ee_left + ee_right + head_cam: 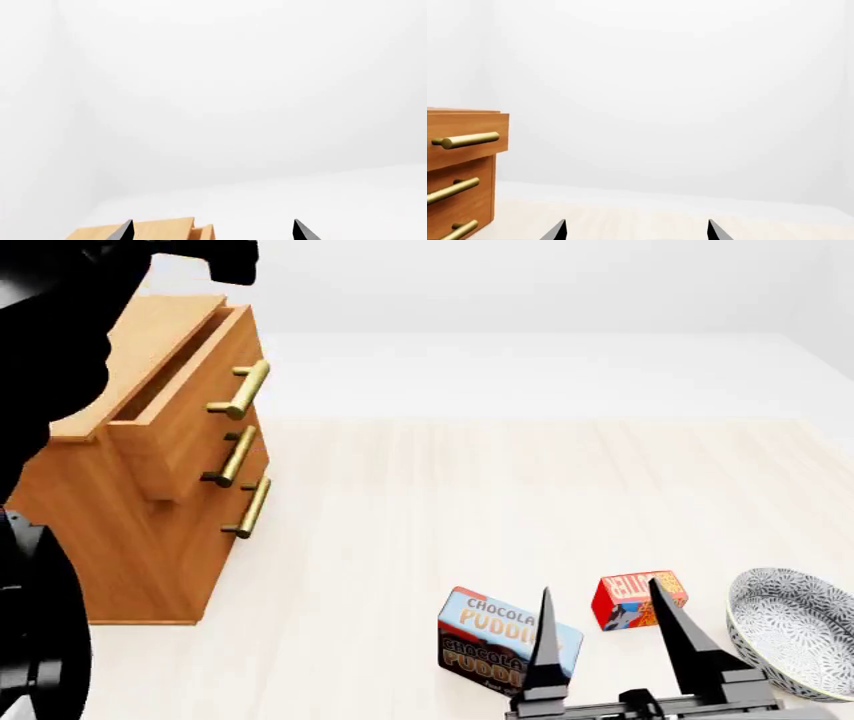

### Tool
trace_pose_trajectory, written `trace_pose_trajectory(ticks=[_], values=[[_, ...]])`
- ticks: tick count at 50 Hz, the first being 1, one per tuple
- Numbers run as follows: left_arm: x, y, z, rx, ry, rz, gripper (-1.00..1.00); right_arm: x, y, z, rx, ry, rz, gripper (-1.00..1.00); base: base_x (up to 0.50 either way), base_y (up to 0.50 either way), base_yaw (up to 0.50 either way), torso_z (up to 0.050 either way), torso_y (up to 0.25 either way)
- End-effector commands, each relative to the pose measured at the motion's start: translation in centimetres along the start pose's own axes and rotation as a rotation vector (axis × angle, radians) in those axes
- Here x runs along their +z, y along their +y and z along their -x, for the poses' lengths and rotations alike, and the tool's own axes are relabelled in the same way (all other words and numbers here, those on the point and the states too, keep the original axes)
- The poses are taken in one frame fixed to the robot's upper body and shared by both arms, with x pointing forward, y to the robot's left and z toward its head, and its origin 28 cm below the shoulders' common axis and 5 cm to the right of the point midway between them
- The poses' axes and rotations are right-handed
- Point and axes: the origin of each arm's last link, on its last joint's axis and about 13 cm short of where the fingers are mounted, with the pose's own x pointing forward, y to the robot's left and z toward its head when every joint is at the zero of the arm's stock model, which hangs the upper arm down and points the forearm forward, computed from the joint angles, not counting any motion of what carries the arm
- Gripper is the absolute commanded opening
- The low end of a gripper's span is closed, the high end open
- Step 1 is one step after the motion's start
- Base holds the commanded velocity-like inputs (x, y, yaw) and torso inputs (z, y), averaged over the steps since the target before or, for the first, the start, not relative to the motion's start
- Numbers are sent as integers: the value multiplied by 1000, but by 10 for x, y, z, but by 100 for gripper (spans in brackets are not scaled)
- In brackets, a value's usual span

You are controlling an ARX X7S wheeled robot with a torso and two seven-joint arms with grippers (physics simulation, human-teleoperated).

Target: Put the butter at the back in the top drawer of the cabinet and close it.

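Observation:
The butter (621, 593), a small red-and-orange box, lies on the pale wood floor at the lower right, partly behind one fingertip of my right gripper (599, 587). That gripper is open and holds nothing; in its wrist view the right gripper (636, 223) spans bare floor. The cabinet (127, 540) stands at the left with its top drawer (187, 415) pulled out, brass handle (240, 390) on the front. The same top drawer (464, 125) shows side-on in the right wrist view. My left gripper (212, 223) is open above the cabinet (153, 231), its arm dark over the cabinet's top.
A blue-and-brown Chocolate Pudding box (497, 638) lies just left of the butter, behind the right gripper's other finger. A patterned grey bowl (787, 625) sits at the right edge. Two lower drawers (247, 505) are shut. White walls surround the floor.

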Motion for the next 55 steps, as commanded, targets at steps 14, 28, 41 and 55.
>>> trace_pose_trajectory(ticks=[14,28,41,55], values=[[17,-2,-99,-21,419,32,100,-8,-6,-7,-11,28,-12,100,0,0,0,0,0],[0,-3,-78,85,882,42,100,-14,-6,-12,-15,45,-14,100,0,0,0,0,0],[-7,-7,-63,7,1107,25,100,-18,-5,-11,-9,56,-18,100,0,0,0,0,0],[1,-6,-64,11,1070,29,100,-19,-5,-10,-5,57,-20,100,0,0,0,0,0]])
